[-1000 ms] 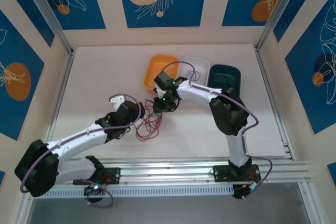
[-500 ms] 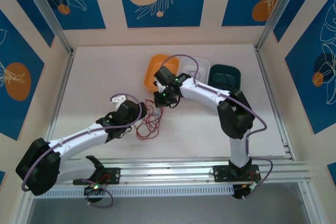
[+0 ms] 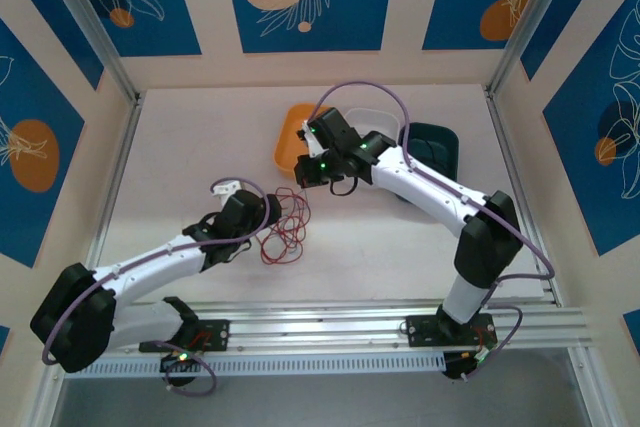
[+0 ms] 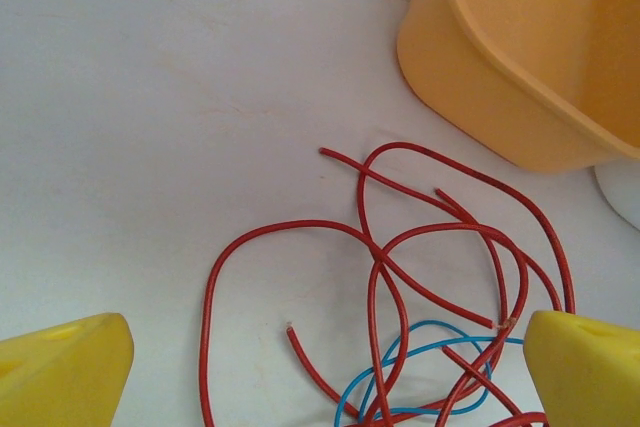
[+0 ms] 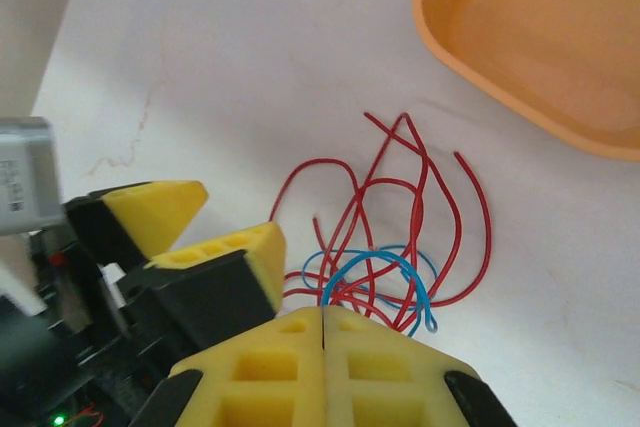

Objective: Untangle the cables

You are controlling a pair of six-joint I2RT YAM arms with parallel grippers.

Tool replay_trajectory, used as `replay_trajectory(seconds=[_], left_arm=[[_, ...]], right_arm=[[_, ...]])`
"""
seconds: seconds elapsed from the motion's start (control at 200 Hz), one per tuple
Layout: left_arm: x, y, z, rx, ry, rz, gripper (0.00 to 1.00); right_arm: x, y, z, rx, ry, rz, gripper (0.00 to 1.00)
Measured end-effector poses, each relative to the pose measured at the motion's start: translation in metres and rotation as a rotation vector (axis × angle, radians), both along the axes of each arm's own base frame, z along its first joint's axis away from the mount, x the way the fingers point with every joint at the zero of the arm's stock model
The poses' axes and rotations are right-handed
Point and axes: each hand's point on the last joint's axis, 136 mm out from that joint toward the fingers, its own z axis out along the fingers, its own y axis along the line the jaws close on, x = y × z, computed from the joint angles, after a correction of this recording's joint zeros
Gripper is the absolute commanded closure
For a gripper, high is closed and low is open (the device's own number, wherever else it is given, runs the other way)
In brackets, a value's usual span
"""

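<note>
My left end effector [image 4: 322, 372] hovers low over the desk [image 4: 150, 97] with its yellow fingers [image 4: 60, 372] spread wide apart, gripping nothing. The cables [image 4: 400, 267] lie loose on the desk between and just beyond those fingers. Several red strands cross each other in open loops, and a blue strand [image 4: 420, 362] curls under them at the near side. The pile sits a little left of the desk's middle, just on the near side of the orange tray [image 4: 520, 47].

My right end effector [image 5: 323, 319] hangs above the same pile with its two pads pressed flat together. The blue loop runs up close to their tips, and I cannot tell whether any strand is pinched between them.

The orange tray stands toward the far edge, with a white tray [image 3: 375, 117] touching its right side and a dark green tray [image 3: 437, 142] beyond that.
</note>
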Motion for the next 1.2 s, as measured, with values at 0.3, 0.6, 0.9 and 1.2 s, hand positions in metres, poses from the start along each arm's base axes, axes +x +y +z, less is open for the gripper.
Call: replay_trajectory(seconds=[0.3,0.6,0.9,1.2], left_arm=[[0.001,-0.005,-0.011,0.001,0.029,-0.015,0.00],[-0.002,-0.008,-0.023,0.011,0.069,-0.030,0.00],[-0.001,-0.008,-0.024,0.008,0.070,-0.031,0.00],[-0.001,-0.010,-0.033,0.010,0.092,-0.033,0.00]], right_arm=[[-0.005,-0.005,0.062,0.107,-0.145,0.016,1.00],[-0.003,-0.007,0.110,0.162,-0.265,0.034,1.00],[0.000,-0.006,0.173,0.224,-0.411,0.061,1.00],[-0.003,-0.013,0.226,0.265,-0.538,0.073,1.00]])
